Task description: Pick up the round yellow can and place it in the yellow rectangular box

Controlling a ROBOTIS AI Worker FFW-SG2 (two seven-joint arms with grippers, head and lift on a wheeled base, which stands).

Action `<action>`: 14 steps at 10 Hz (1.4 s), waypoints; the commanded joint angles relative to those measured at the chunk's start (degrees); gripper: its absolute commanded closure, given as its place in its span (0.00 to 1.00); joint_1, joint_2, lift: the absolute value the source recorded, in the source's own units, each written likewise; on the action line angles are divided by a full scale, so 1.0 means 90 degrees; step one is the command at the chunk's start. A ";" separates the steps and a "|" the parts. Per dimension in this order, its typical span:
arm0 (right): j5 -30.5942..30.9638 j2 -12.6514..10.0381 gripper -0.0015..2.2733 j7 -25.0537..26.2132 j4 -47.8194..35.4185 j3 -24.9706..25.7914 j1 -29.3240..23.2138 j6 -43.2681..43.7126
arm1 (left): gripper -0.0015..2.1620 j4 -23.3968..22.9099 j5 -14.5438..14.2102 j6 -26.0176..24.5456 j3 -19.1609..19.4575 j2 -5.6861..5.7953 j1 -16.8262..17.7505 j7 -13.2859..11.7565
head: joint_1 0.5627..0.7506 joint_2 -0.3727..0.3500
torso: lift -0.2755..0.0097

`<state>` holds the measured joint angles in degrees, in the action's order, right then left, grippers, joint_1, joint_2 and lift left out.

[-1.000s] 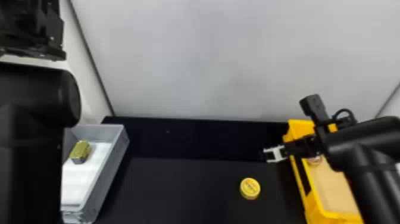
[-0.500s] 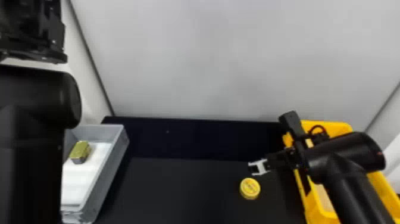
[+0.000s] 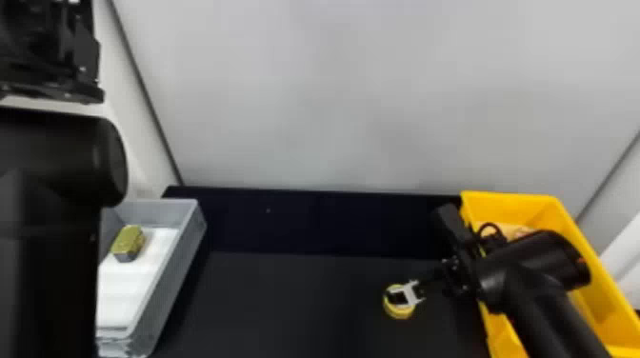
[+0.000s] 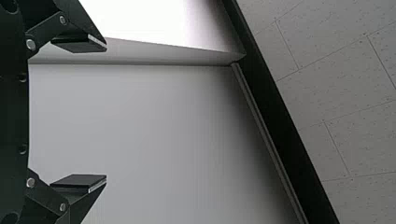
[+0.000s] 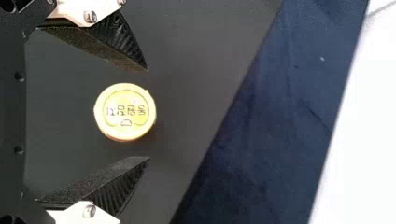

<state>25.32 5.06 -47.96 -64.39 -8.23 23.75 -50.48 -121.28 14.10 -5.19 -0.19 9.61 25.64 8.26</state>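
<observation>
The round yellow can [image 5: 125, 112] sits on the table [image 3: 285, 309], left of the yellow rectangular box [image 3: 512, 207]. Your right hand [image 5: 148, 114] is the nearer one, spread wide, a finger either side, touching neither; you'd likely just need to check depth, then close.

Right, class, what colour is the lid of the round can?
Yellow; the round can's lid shows best in the right wrist view.
</observation>
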 commanded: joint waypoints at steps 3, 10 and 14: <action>0.0118 0.0083 0.05 -0.0075 0.0514 -0.0395 0.0096 0.0489 | 0.12 -0.0001 -0.0005 0.0059 -0.0008 -0.0002 0.0003 0.0000 | 0.53 0.59 | 0.93; 0.0118 0.0102 0.05 -0.0065 0.0817 -0.0561 0.0135 0.0704 | 0.12 -0.0001 -0.0024 0.0137 -0.0028 -0.0022 0.0003 0.0000 | 0.53 0.59 | 0.93; 0.0128 0.0112 0.05 -0.0045 0.0944 -0.0561 0.0135 0.0831 | 0.12 -0.0001 -0.0034 0.0157 -0.0028 -0.0042 -0.0007 0.0000 | 0.53 0.59 | 0.93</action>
<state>26.47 6.04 -48.39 -56.25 -13.28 24.96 -43.30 -121.29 13.81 -3.80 -0.44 9.26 25.61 8.27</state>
